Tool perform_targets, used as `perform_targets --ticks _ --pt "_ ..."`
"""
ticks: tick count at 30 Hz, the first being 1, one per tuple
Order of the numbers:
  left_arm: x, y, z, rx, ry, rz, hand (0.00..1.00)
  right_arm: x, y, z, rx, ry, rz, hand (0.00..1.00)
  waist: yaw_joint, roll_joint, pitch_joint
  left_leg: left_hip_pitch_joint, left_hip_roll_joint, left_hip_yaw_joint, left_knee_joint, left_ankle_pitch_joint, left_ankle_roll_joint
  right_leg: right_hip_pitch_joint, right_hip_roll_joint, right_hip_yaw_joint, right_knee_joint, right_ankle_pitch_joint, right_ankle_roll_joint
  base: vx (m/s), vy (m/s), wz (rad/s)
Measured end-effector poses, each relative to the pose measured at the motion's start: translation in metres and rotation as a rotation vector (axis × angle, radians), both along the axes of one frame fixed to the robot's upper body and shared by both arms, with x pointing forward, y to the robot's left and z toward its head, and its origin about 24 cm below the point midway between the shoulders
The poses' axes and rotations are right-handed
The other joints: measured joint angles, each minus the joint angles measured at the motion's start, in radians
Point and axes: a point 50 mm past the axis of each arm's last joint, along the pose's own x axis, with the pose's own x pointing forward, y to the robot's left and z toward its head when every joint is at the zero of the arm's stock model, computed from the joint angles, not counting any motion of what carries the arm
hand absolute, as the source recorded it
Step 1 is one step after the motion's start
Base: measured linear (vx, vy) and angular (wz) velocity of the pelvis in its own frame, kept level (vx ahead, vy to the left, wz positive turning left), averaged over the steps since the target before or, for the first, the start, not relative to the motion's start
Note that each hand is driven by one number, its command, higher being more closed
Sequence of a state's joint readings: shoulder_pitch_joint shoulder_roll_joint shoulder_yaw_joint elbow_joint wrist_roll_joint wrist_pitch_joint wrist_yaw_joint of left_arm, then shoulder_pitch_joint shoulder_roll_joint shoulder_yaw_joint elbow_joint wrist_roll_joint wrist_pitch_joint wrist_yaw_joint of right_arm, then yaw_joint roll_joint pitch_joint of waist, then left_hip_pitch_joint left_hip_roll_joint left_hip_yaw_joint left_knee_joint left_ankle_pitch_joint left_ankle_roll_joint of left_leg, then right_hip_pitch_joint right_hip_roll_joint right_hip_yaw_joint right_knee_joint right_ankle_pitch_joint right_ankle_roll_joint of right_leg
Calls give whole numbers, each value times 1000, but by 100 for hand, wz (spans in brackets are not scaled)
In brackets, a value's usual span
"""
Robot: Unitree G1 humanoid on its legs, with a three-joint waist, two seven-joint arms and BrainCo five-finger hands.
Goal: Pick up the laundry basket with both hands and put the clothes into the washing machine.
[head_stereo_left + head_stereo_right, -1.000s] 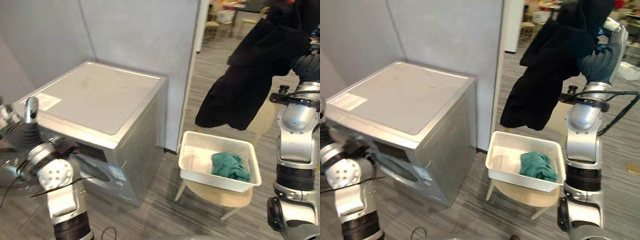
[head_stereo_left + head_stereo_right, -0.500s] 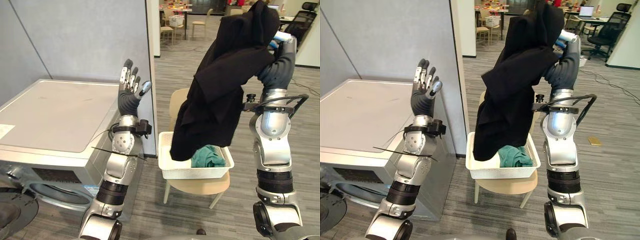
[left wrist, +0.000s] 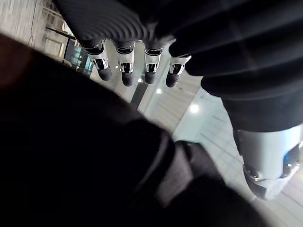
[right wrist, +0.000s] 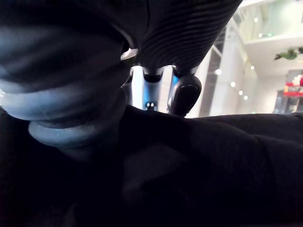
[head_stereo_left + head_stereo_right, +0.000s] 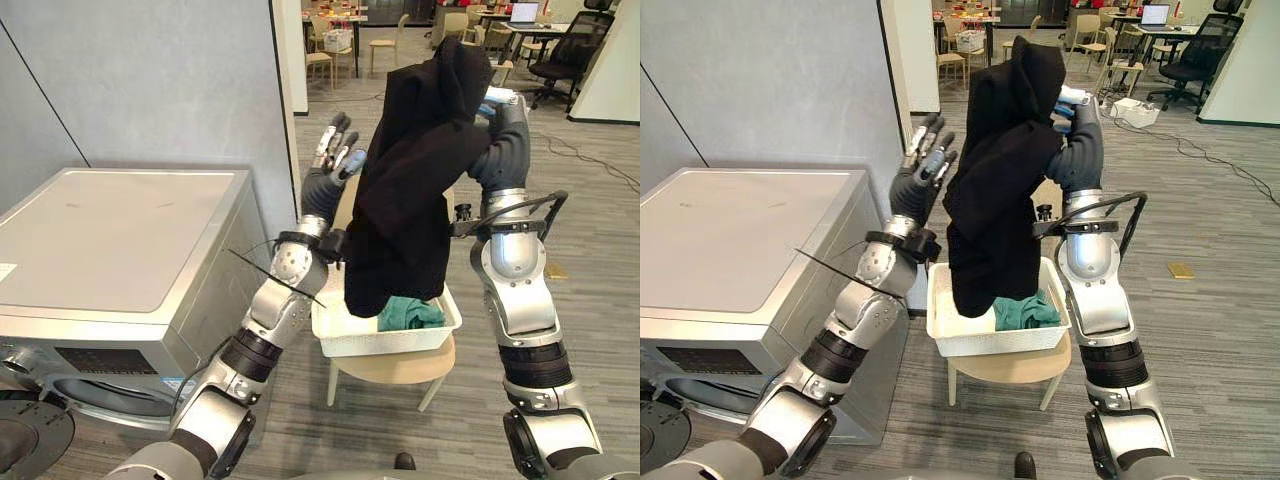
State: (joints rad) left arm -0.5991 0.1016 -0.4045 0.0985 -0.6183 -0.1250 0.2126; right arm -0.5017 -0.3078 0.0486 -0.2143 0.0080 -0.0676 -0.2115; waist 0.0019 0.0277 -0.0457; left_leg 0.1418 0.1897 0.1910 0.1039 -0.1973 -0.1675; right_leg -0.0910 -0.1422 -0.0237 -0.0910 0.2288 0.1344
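Your left hand [image 5: 326, 178] has swung in beside the black garment [image 5: 410, 200], fingers straight, spread; right hand [image 5: 505, 125] clutches it above the basket [image 5: 385, 342]. Handover toward washing machine [image 5: 110, 250] likely.

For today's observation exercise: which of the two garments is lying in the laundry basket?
The teal garment, crumpled in the white basket; the black garment hangs from the raised right robot hand above it.
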Motion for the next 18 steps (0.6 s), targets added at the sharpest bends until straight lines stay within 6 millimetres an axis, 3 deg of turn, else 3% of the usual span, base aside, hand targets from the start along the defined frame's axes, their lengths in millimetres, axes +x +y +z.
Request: perform_targets --ticks 8,16,17,18 --pt "-4 -46 -10 120 31 -135 0 -6 7 -6 5 6 28 100 -20 9 10 -4 0 -9 0 0 0 2 -1 -6 1 0 1 -2 -4 2" --pt "-9 -70 -15 212 20 -181 0 -9 10 -10 32 14 32 100 -41 10 41 -2 0 -10 1 0 1 4 -2 -7 3 0 2 0 0 0" --pt "-9 -73 -16 216 26 -186 100 -9 8 -12 37 21 23 100 -41 10 41 -2 0 -9 1 0 1 4 -2 -6 3 0 2 0 0 0" --pt "-9 -74 -16 217 28 -189 100 -9 7 -13 39 22 20 100 -41 10 41 -1 0 -9 1 0 1 4 -2 -6 3 0 2 0 0 0"
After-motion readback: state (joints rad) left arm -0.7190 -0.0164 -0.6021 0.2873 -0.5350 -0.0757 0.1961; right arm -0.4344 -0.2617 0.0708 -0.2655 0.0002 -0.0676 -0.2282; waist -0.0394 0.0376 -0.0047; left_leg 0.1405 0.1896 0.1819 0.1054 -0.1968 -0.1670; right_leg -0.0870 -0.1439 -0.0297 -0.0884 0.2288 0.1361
